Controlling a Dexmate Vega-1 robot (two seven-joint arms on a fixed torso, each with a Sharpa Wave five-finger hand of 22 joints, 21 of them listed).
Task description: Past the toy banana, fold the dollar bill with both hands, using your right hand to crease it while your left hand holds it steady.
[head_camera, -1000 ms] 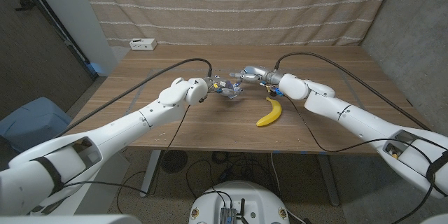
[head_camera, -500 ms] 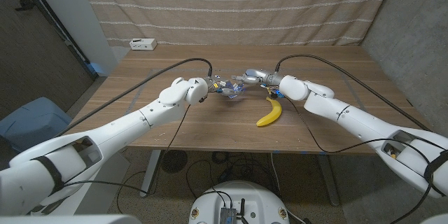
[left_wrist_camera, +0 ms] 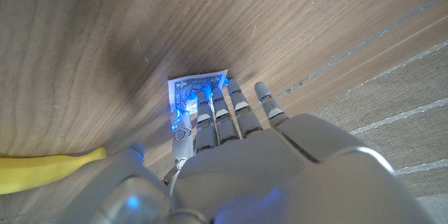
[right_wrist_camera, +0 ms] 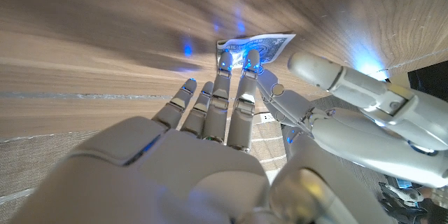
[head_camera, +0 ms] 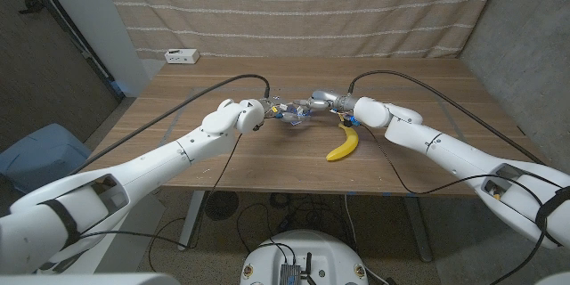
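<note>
Just above centre in the head view, past the toy banana (head_camera: 343, 143), both hands meet over the dollar bill (left_wrist_camera: 197, 92). The left hand (head_camera: 274, 109) presses extended fingers on it; the right hand (head_camera: 313, 103) touches its edge, fingers spread, gripping nothing. No crease shows; folding seems barely begun.

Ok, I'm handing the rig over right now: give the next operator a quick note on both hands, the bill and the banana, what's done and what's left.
Left hand: fingertips pressing on the dollar bill, holding it to the table.
Right hand: fingertips touching the bill from the opposite side, not gripping it.
The bill lies mid-table, past the toy banana, which lies apart from it, nearer the robot.
Done: both hands are on the bill.
Left: whether a fold is started can't be told; right hand creases while left steadies.
</note>
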